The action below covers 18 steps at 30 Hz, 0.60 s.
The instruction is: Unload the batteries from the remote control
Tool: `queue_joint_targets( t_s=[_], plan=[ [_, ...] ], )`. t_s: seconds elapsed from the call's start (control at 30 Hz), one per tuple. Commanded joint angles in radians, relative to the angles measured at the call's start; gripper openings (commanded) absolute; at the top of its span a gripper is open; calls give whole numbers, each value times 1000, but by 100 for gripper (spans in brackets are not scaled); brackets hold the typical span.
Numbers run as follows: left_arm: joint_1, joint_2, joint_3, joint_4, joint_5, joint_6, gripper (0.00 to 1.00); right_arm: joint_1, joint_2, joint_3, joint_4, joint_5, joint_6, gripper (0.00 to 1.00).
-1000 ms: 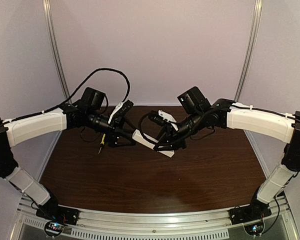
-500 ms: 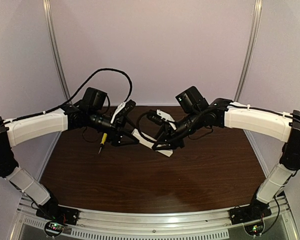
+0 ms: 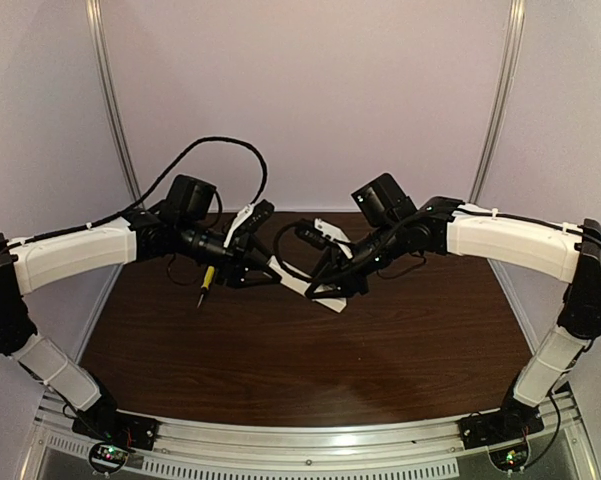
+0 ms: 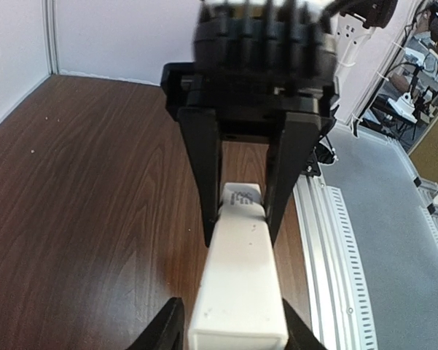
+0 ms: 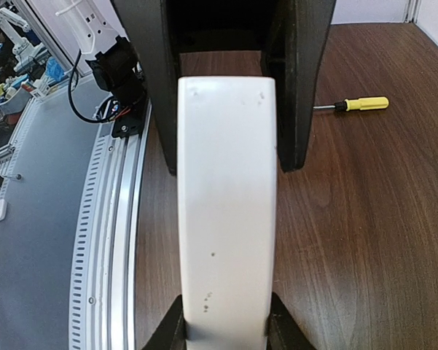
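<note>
The remote control [image 3: 305, 286], a slim white bar, is held in the air over the middle of the table with a gripper on each end. My left gripper [image 3: 268, 270] is shut on its left end. My right gripper [image 3: 327, 292] is shut on its right end. In the left wrist view the remote [image 4: 240, 284] runs from my left gripper [image 4: 237, 337] to the right gripper's black fingers [image 4: 204, 175], and a small grey mark sits at that far end. In the right wrist view the remote [image 5: 226, 204] fills my right gripper [image 5: 226, 332]. The batteries are hidden.
A yellow-handled screwdriver [image 3: 207, 281] lies on the brown table [image 3: 280, 370] under my left arm and also shows in the right wrist view [image 5: 361, 104]. A metal rail [image 3: 310, 435] runs along the near edge. Walls close in the back and sides.
Both grippers have shifted slightly inward and up with the remote still held between them. The screwdriver has not moved.
</note>
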Motion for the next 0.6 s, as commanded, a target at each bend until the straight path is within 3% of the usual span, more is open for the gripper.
queue_joint_targets(
  t_s=[0.0,0.17,0.23,0.33,0.5,0.57],
  plan=[
    [-6,9,10,53,-24,-2,35,3,8,31,22,-13,2,3],
    [-7,9,14,50,-24,-1,9,3,3,28,51,-2,20,4],
    [-7,5,16,49,-26,1,1,3,5,29,57,12,36,9],
    [-7,-8,16,51,-36,11,0,3,12,43,45,47,52,20],
    [-7,-46,-4,78,-77,40,0,0,-5,32,60,130,94,63],
    [-7,-70,-22,102,-116,49,0,-5,-32,14,89,149,116,87]
  ],
)
